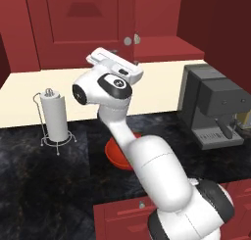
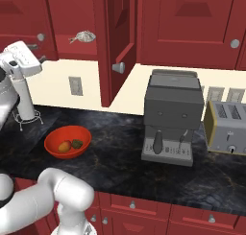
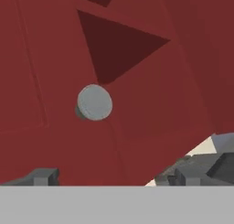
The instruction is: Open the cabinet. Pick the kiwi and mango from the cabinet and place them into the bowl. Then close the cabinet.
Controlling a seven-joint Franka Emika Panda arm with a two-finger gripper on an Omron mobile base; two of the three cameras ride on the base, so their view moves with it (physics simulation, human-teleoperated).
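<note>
Currently no readable labels or writing on anything.

Hand (image 2: 42,59) is raised in front of the cabinet (image 1: 83,18), holding nothing; fingertips (image 3: 42,176) sit at the bottom of the hand view, spread wide apart, with a round silver knob (image 3: 94,102) ahead and above the gap, not touching. Cabinet is dark red with recessed panels. In the right base view one door (image 2: 117,42) stands swung out edge-on toward the camera, its knob (image 2: 118,67) at the lower edge. Left base view shows a knob and a fish in the open cabinet close together just above the hand (image 1: 136,62).

Bowl (image 2: 54,145) is orange-red, shallow, glossy, on the black marbled tabletop (image 2: 120,143), well below the hand and partly behind the arm in the left base view (image 1: 113,153). Inside it: mango (image 2: 64,146), orange-yellow, and kiwi (image 2: 77,143), dark green-brown, side by side, just about touching.

Also on the tabletop: paper-towel stand (image 1: 55,117), grey coffee machine (image 2: 170,116), toaster (image 2: 227,127).
</note>
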